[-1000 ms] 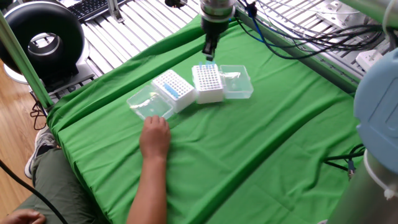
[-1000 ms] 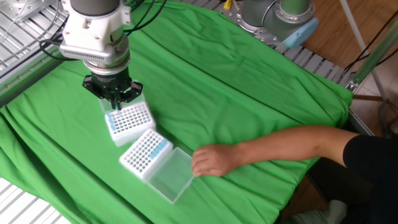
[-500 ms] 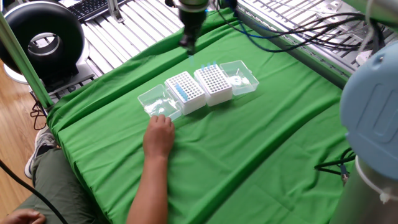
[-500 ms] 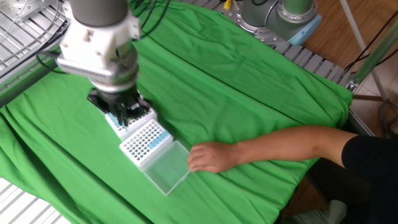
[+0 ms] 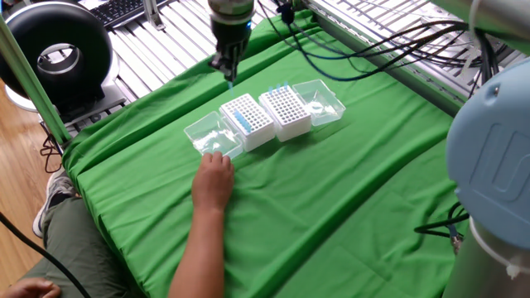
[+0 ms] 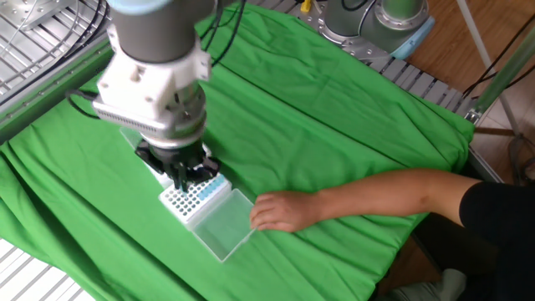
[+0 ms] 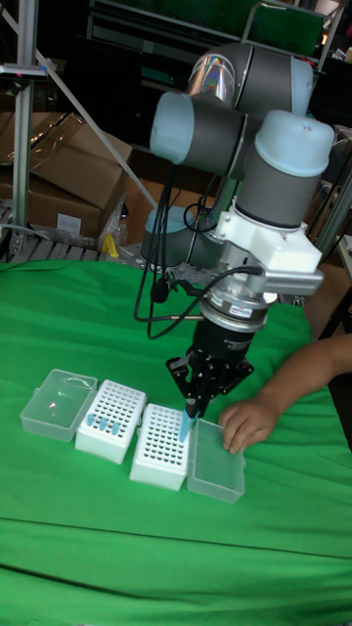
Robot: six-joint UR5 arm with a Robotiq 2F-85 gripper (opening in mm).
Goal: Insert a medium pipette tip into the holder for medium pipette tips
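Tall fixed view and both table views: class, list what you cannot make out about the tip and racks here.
- Tip: too small in the tall view to tell which hole it is over.
- Gripper: in the other fixed view it hides the far rack.
- Near rack: hole sizes too small in every view.

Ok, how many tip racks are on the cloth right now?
2, side by side: one rack beside its open lid, the other rack under the gripper, near the hand. None appear hidden.

no legible txt, labels, nos.
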